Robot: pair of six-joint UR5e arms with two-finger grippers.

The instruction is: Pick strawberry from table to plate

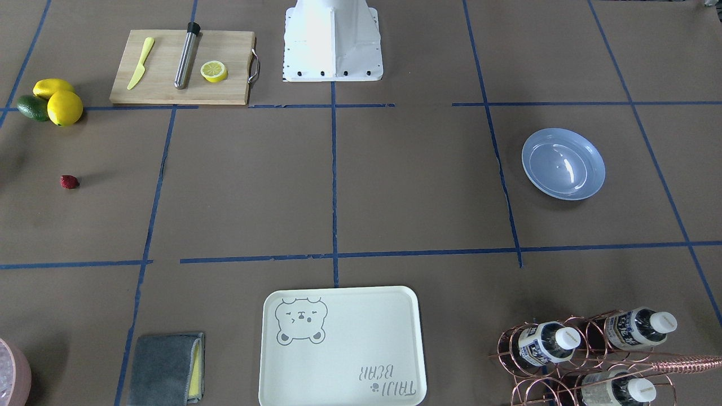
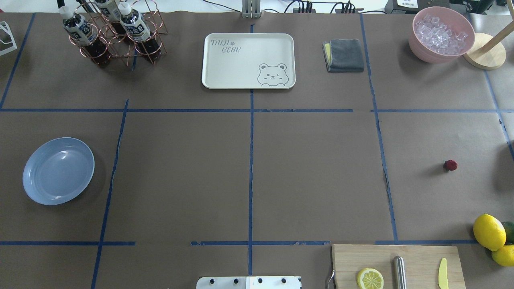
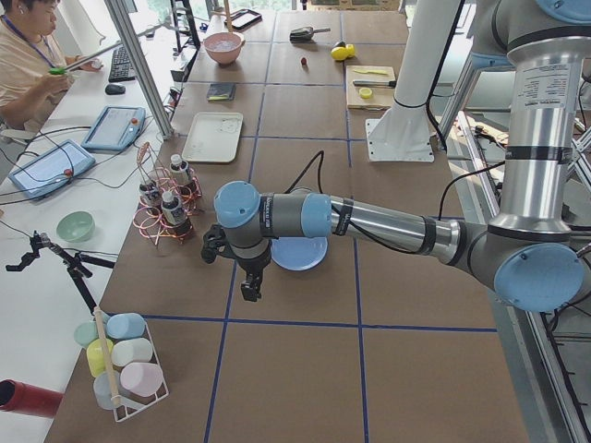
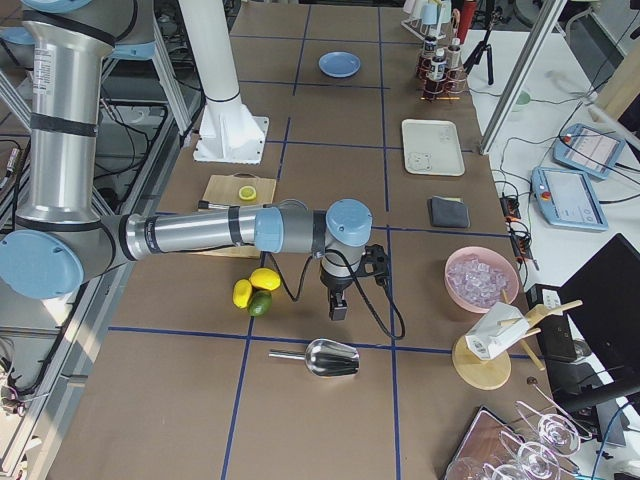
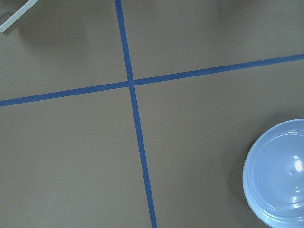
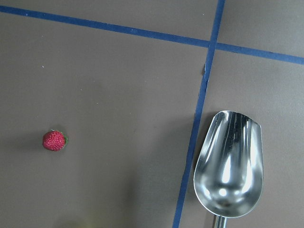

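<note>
the strawberry (image 2: 450, 165) lies alone on the table (image 2: 313, 180) near its right edge, past the lemons (image 2: 489, 232), while the plate (image 2: 58, 170) sits empty near the left edge, well apart from it. my right gripper (image 4: 338, 316) hangs over that right end and my left gripper (image 3: 249, 293) near the plate, but i cannot tell how wide either stands. i'd centre my right wrist over the strawberry, drop straight down with jaws straddling it, close softly since it looks small and apt to roll, and stay off the steel scoop (image 6: 230, 161) nearby
</note>
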